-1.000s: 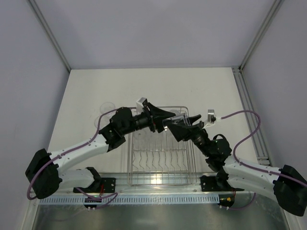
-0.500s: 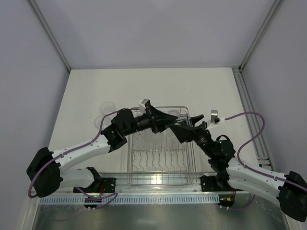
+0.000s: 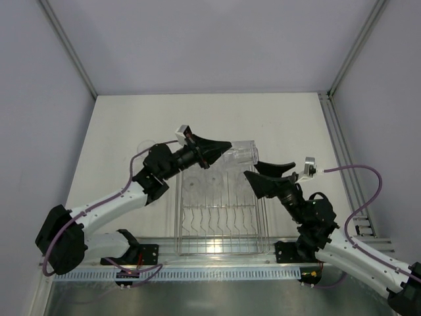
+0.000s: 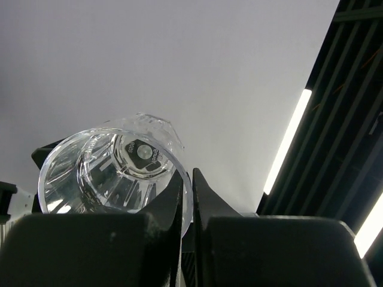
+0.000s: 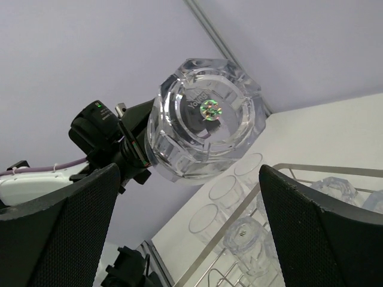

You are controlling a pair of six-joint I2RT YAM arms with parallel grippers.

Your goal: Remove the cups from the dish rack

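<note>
My left gripper (image 3: 227,146) is shut on the rim of a clear cup (image 3: 241,153) and holds it on its side above the far end of the silver wire dish rack (image 3: 220,227). In the left wrist view the fingers (image 4: 179,197) pinch the cup's wall (image 4: 114,173). My right gripper (image 3: 266,171) is open and empty, just right of that cup, which shows base-on in the right wrist view (image 5: 206,119). More clear cups (image 5: 245,236) stand upside down in the rack (image 5: 323,168).
Three clear cups (image 5: 224,191) stand upright on the white table just left of the rack; they show faintly in the top view (image 3: 145,148). Metal frame rails run along the table's right side (image 3: 342,151).
My left gripper has closed on the cup above the rack and tilted it. My right gripper has drawn back to the right, away from the left gripper.
</note>
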